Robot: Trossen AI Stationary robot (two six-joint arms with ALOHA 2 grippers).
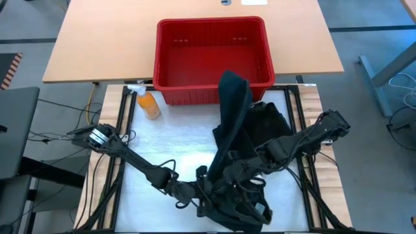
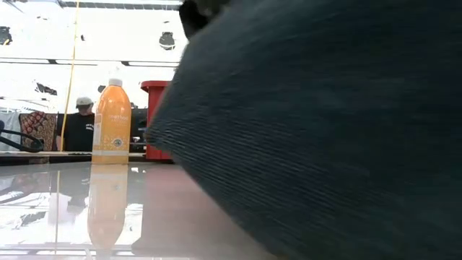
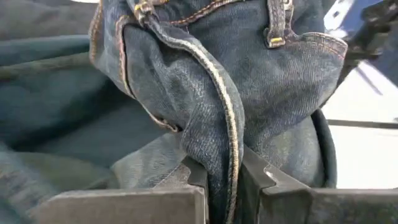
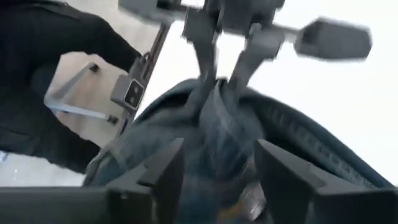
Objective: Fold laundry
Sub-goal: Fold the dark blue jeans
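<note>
Low view is mostly blocked by denim held close to the lens; an orange bottle (image 2: 111,119) and part of the red basket (image 2: 155,115) show. Left tool (image 3: 222,180) is clamped narrow on a seamed fold of the jeans (image 3: 261,93). Right tool (image 4: 214,168) stands wide, the same denim bunched between its fingers. From above, both tools are buried in dark laundry (image 1: 244,140), near the tabletop (image 1: 162,146) front edge, bare surface beside the left tool.
</note>
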